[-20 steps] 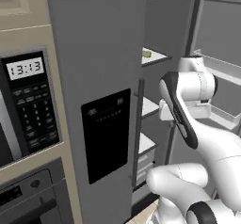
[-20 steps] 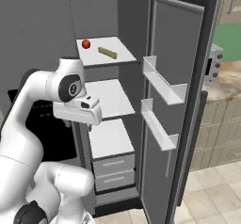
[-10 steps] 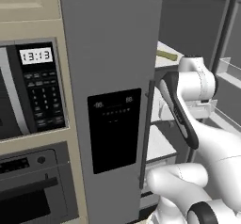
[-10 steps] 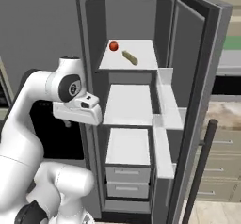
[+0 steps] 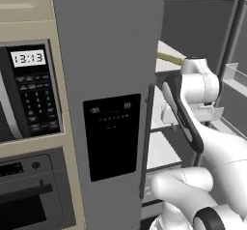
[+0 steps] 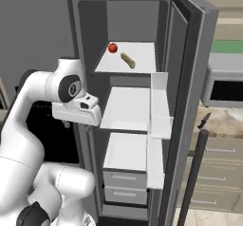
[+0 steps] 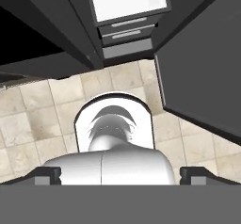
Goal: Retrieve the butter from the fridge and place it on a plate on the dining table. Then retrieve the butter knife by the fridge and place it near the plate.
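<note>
The fridge (image 6: 187, 54) stands with its right door swung open and its left door (image 5: 106, 55) shut. On the top shelf lies the butter (image 6: 127, 60), an olive-yellow stick whose end also peeks past the shut door (image 5: 170, 57). My gripper (image 6: 71, 121) hangs in front of the left door, below and left of that shelf, pointing down at the floor. Its fingertips (image 7: 45, 173) stand wide apart around nothing, so the gripper (image 7: 120, 175) is open. A small dark butter knife (image 6: 204, 120) lies on the counter right of the fridge. The plate and dining table are out of view.
A red round fruit (image 6: 112, 48) sits beside the butter. Bare white shelves (image 6: 127, 107) and drawers (image 6: 124, 178) fill the fridge below. The open door's bins (image 6: 159, 125) and bar handle (image 6: 193, 173) jut out on the right. A built-in microwave (image 5: 29, 89) is left of the fridge.
Both base views have swung as the base drove, so the fridge interior now faces the cameras more squarely and closer. The arm keeps its pose and the gripper stays open.
</note>
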Motion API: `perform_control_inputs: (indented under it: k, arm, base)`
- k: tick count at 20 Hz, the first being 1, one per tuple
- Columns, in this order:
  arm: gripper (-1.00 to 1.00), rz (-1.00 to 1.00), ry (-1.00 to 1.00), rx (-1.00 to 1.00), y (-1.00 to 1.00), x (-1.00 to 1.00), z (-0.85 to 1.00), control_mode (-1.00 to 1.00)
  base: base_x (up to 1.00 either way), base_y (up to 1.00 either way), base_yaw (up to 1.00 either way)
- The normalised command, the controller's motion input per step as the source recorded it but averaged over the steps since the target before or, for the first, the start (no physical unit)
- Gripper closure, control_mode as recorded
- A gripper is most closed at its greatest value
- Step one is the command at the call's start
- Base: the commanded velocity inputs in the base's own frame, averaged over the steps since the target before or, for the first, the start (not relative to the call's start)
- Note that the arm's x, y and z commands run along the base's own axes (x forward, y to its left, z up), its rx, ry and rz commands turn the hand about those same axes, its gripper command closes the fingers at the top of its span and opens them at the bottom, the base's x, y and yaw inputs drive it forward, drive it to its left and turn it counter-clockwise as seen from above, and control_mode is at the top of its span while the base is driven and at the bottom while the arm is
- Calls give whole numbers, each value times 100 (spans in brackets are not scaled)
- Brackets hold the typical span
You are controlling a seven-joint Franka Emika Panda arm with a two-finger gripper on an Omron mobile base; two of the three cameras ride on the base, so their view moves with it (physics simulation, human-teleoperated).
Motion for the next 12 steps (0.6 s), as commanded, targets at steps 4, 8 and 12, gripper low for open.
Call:
perform_control_inputs:
  k: [4, 8, 12]
  arm:
    - [-100, 0, 0, 0, 0, 0, 0, 100]
    - [-100, 0, 0, 0, 0, 0, 0, 100]
    - [-100, 0, 0, 0, 0, 0, 0, 100]
  base:
    - [43, -32, -3]
    - [26, -28, -2]
    - [26, -34, 0]
